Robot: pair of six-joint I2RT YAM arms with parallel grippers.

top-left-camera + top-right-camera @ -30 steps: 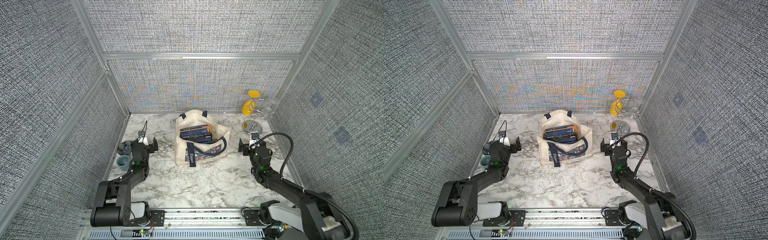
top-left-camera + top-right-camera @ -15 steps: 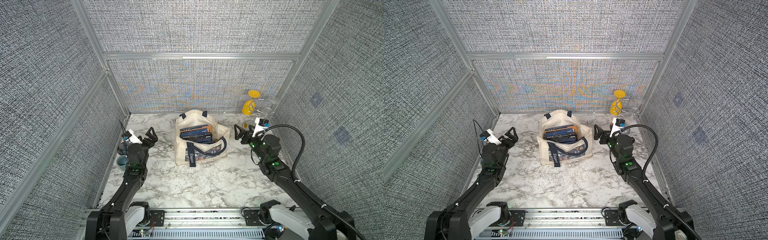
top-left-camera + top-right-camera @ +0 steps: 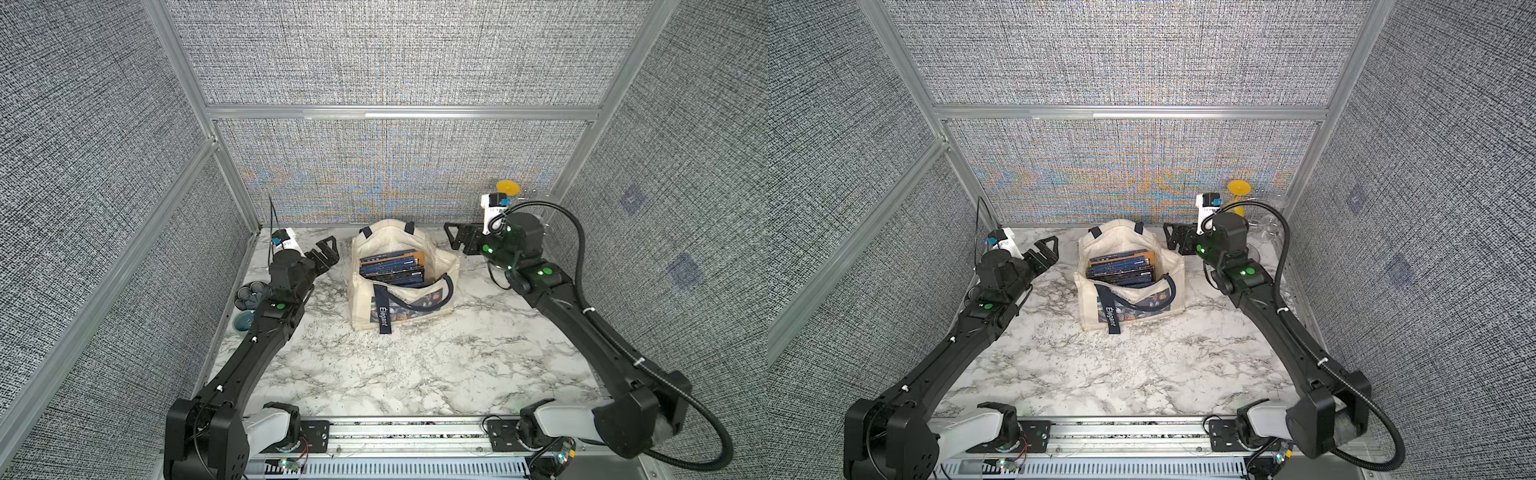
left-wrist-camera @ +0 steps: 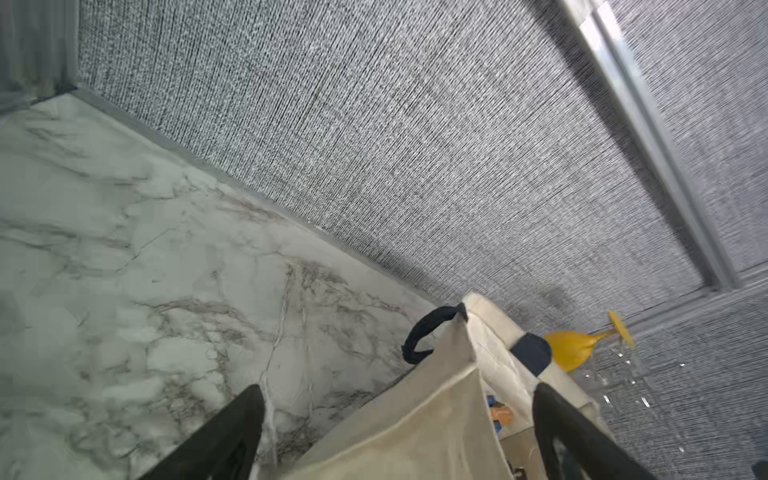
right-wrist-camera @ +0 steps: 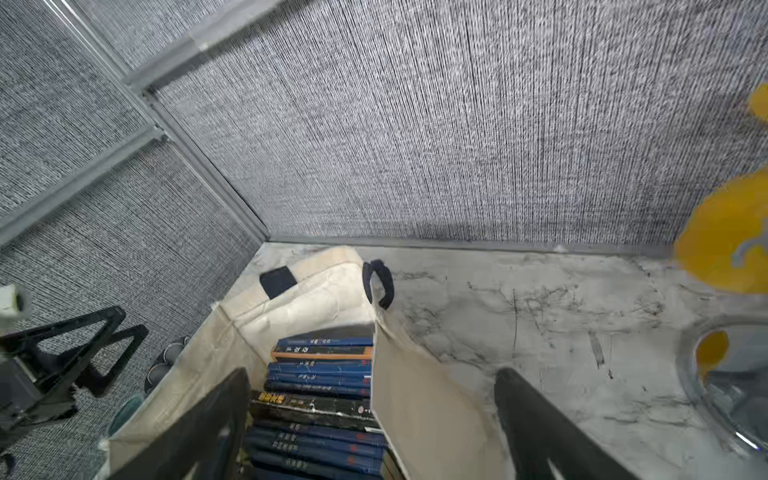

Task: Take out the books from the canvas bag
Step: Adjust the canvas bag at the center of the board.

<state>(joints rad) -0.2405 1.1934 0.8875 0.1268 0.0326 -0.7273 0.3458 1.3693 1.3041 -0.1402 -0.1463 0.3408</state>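
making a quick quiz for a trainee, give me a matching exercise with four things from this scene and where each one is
Things:
1 books
2 strap
3 left gripper
4 yellow glass

Places:
A far right corner
B open, just left of the bag
C packed inside the bag
D hanging down the bag's front

Pairs: 1-C, 2-D, 3-B, 4-A

My marble table [image 3: 395, 365] carries the bag [image 3: 361, 301] mid-back, glassware [image 3: 1238, 188] back right, and cups [image 3: 249, 293] at its left edge.
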